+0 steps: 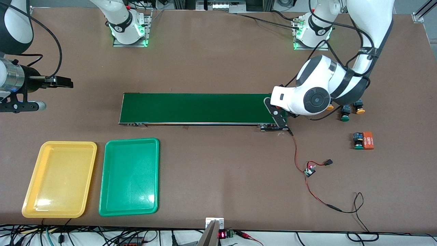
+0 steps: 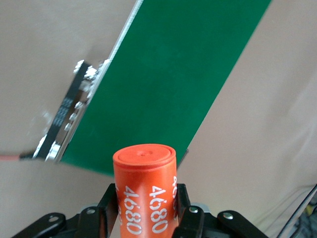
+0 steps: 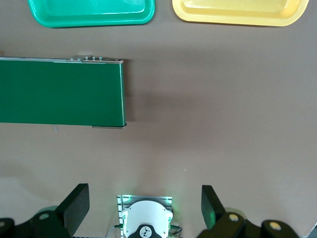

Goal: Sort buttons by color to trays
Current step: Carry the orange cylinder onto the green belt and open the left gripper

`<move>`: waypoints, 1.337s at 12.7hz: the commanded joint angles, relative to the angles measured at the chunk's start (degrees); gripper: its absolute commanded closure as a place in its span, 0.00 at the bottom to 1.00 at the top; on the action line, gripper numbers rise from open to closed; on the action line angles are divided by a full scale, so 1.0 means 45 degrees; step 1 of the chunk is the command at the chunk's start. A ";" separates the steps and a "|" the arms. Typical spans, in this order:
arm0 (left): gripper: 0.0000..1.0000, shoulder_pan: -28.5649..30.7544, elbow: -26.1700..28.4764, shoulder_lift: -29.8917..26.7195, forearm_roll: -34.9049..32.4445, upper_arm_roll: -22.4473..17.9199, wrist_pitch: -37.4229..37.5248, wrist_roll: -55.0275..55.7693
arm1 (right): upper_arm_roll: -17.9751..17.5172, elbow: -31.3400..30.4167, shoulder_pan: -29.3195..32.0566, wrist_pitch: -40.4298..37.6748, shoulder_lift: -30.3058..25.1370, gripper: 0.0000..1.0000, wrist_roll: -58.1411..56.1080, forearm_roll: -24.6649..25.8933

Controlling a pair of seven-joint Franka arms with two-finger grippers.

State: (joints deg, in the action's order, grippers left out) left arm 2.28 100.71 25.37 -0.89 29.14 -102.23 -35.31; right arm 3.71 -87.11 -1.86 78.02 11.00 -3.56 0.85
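Observation:
My left gripper (image 2: 146, 196) is shut on an orange cylinder marked 4680 (image 2: 144, 188), held on its side over the conveyor belt's (image 2: 173, 74) end nearest the left arm. In the front view the left arm's wrist (image 1: 307, 97) covers that gripper. Three buttons lie past that end of the belt: a green-capped one (image 1: 344, 115), an orange-yellow one (image 1: 358, 108) and another orange-yellow one (image 1: 329, 108) half hidden by the arm. Another green-capped button (image 1: 357, 140) lies nearer the camera. The yellow tray (image 1: 58, 179) and green tray (image 1: 129, 176) hold nothing. My right gripper (image 1: 65, 82) waits open above the table at the right arm's end.
A second orange 4680 cylinder (image 1: 368, 140) lies touching the nearer green button. Red and black wires with a small circuit board (image 1: 310, 171) run from the conveyor belt (image 1: 194, 108) toward the front edge. The right wrist view shows both trays (image 3: 91, 12) (image 3: 237, 12) and the right arm's base (image 3: 145, 223).

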 commanded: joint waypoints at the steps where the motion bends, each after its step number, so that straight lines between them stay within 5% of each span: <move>1: 0.81 -0.0115 0.0529 0.0240 -0.0483 0.0067 -0.0932 -0.1564 | -0.0062 0.0021 0.0198 -0.0150 0.0055 0.00 -0.0283 -0.0168; 7: 0.72 -0.1149 0.1000 0.0846 -0.2205 0.0087 -0.2322 -0.2543 | -0.0043 0.0021 0.0217 -0.0150 0.0055 0.00 -0.0283 -0.0227; 8: 0.01 -0.1189 0.0999 0.0826 -0.2205 0.0068 -0.2264 -0.2544 | -0.0043 0.0021 0.0237 -0.0169 0.0075 0.00 -0.0283 -0.0227; 13: 0.00 -0.0489 0.0202 0.0126 -0.2031 0.0087 -0.0455 -0.2077 | -0.0043 0.0021 0.0237 -0.0111 0.0075 0.00 -0.0321 -0.0344; 17: 0.00 -0.0117 -0.2921 -0.0014 -0.1971 -0.0068 0.3766 0.0906 | -0.0043 -0.1183 0.0140 0.0665 -0.0604 0.00 -0.0283 -0.0422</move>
State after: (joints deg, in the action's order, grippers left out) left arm 1.54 93.13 25.38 -9.67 29.18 -91.26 -36.67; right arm 3.74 -87.79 -1.46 78.36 11.35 -3.76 -0.20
